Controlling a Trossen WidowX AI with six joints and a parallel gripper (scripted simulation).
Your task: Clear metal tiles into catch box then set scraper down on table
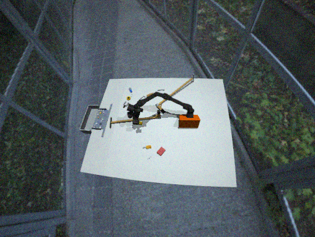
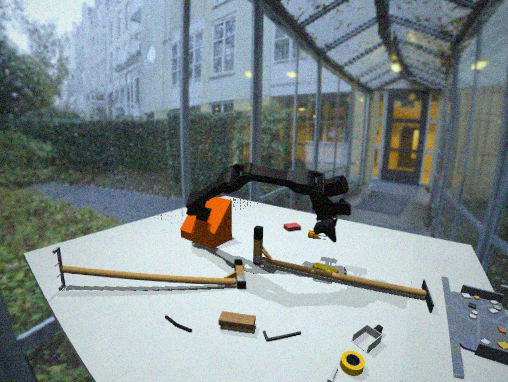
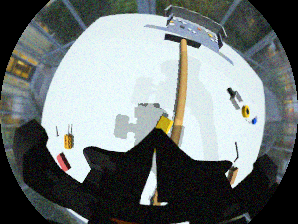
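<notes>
The long scraper (image 1: 122, 121) (image 2: 380, 286) (image 3: 182, 85) lies on the table, its wooden handle pointing at the steel plate and its flat dark blade just short of a grey strip before it. The steel plate (image 2: 464, 322) carries several small tiles, white, grey and orange. The catch box (image 1: 82, 126) (image 3: 223, 31) stands at the plate's far end; I cannot make out any tiles inside. My gripper (image 1: 135, 123) (image 2: 334, 239) (image 3: 156, 131) is shut and empty, hanging above the table near the handle, not touching it.
A second long tool with a toothed head (image 2: 145, 276) lies near the scraper's grip end. A yellow object (image 2: 325, 268) lies beside the scraper's handle. Around lie a red block (image 2: 292, 226), a wooden block (image 2: 237, 321), a hex key (image 2: 282, 336) and a yellow tape roll (image 2: 344, 363).
</notes>
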